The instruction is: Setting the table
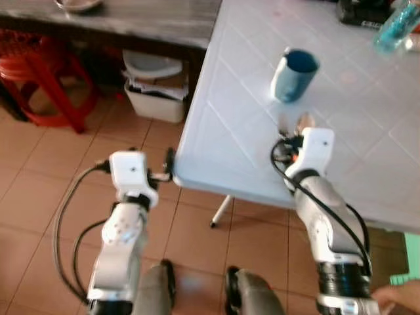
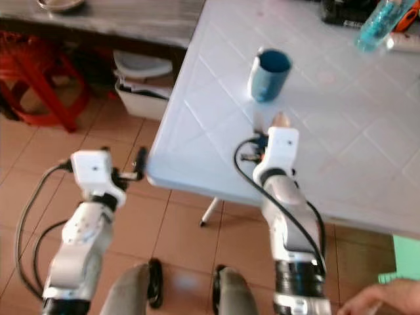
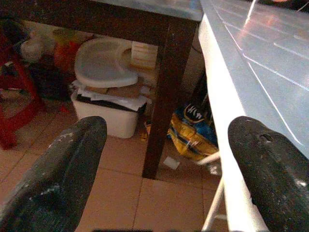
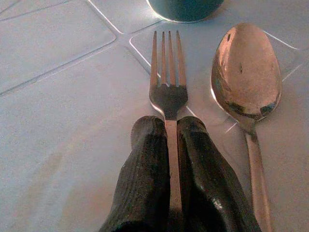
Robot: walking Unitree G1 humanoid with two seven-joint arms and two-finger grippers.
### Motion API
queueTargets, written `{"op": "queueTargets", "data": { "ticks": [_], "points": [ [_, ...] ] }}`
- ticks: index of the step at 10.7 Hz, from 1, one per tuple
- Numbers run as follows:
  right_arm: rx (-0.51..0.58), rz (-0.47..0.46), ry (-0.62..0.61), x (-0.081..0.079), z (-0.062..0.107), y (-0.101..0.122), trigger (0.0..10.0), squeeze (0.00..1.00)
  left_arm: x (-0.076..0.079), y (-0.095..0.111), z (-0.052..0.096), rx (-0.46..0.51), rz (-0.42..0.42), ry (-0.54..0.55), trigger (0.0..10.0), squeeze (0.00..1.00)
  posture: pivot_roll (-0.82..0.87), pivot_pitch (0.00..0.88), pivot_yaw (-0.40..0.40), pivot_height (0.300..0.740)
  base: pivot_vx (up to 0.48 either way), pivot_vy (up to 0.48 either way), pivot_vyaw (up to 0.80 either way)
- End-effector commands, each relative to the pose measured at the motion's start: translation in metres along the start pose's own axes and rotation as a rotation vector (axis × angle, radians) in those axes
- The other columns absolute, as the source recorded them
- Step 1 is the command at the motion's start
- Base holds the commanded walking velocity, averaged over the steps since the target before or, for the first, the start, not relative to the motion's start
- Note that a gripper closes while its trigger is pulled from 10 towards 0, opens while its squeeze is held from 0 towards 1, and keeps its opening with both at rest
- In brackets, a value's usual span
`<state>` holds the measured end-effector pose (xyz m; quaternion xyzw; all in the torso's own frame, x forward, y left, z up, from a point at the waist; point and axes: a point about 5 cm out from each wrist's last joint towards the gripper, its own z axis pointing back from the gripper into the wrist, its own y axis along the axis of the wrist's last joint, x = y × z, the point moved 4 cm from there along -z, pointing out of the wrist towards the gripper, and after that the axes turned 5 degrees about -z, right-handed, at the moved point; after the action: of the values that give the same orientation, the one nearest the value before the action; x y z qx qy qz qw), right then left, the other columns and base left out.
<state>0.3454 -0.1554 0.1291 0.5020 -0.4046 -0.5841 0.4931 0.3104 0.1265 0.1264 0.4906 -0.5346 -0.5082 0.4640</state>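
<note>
My right gripper [image 4: 168, 123] is shut on the handle of a metal fork [image 4: 168, 92] that lies flat on the pale blue table [image 1: 236, 131]. Close beside the fork rests a spoon [image 4: 246, 77], bowl up, parallel to it. Just beyond their tips stands a blue cup [image 1: 294, 75]. My left gripper [image 1: 169, 165] is open and holds nothing. It hovers off the table's near left corner, with its fingers [image 3: 63, 169] spread wide.
A dark wooden table [image 1: 151, 20] adjoins the far left, with a white bin [image 1: 154, 92] and a yellow-blue bag [image 3: 190, 130] beneath. A red stool [image 1: 46, 72] stands further left. A turquoise bottle [image 1: 397, 26] lies at the far right. A person's hand [image 1: 400, 298] shows at lower right.
</note>
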Motion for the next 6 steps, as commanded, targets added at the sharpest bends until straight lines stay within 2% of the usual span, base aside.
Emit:
{"op": "queueTargets", "data": {
  "ticks": [1, 4, 5, 6],
  "points": [
    [-0.134, -0.028, 0.008, -0.003, 0.002, -0.036, 10.0, 0.00, -0.005, -0.002, -0.001, -0.016, 0.000, 0.015, 10.0, 0.00, -0.06, 0.240, -0.006, 0.740, 0.000, 0.480, 0.00],
    [-0.142, -0.012, -0.015, 0.000, 0.001, -0.037, 10.0, 0.00, -0.004, -0.001, -0.002, -0.009, -0.012, 0.008, 10.0, 0.00, -0.07, 0.233, -0.004, 0.740, 0.000, 0.480, 0.00],
    [-0.082, 0.051, -0.055, 0.002, 0.000, -0.030, 10.0, 0.00, -0.003, -0.001, -0.002, -0.005, -0.011, 0.010, 10.0, 0.00, -0.07, 0.231, -0.003, 0.740, 0.000, 0.480, 0.00],
    [-0.047, 0.029, -0.041, -0.001, -0.001, -0.024, 10.0, 0.00, -0.001, 0.001, -0.004, 0.003, -0.008, 0.009, 10.0, 0.00, -0.07, 0.231, -0.003, 0.740, 0.000, 0.480, 0.00]
  ]
}}
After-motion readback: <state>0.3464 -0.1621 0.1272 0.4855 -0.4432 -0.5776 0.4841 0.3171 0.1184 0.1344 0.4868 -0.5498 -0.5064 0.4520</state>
